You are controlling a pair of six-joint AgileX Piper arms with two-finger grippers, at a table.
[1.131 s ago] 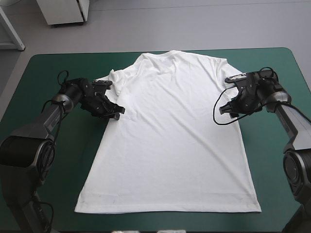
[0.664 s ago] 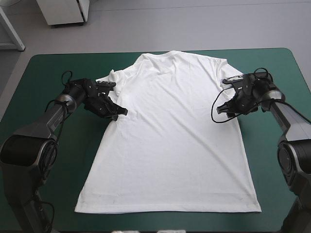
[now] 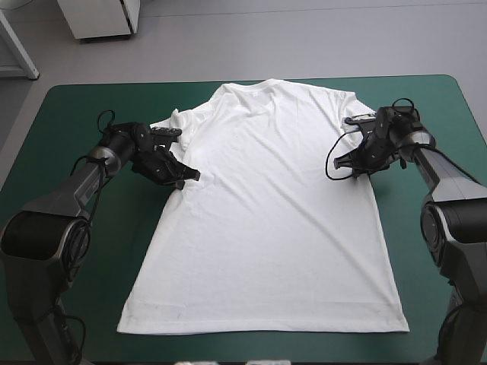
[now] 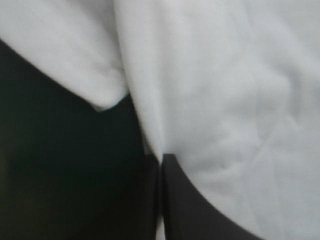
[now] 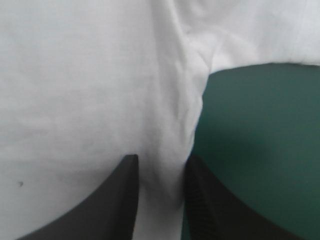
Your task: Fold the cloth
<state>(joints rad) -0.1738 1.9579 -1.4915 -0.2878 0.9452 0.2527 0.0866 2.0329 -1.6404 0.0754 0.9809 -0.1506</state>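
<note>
The left arm reaches in low from the table's left side. The black-finned left gripper (image 3: 187,176) is pinched on the side edge of the white short-sleeved T-shirt (image 3: 266,228), just below the sleeve. Opposite, the right gripper (image 3: 344,169) has its fingers parted astride the other side edge. The T-shirt lies spread flat on the teal-green table cover (image 3: 68,114).

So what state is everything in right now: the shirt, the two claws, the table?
T-shirt: spread flat, collar toward the table's far edge, not yet folded.
Left gripper: shut on the T-shirt at its side edge.
Right gripper: open, one finger on each side of the T-shirt's other side edge.
Table: teal-green cover, the T-shirt lying on it.
</note>
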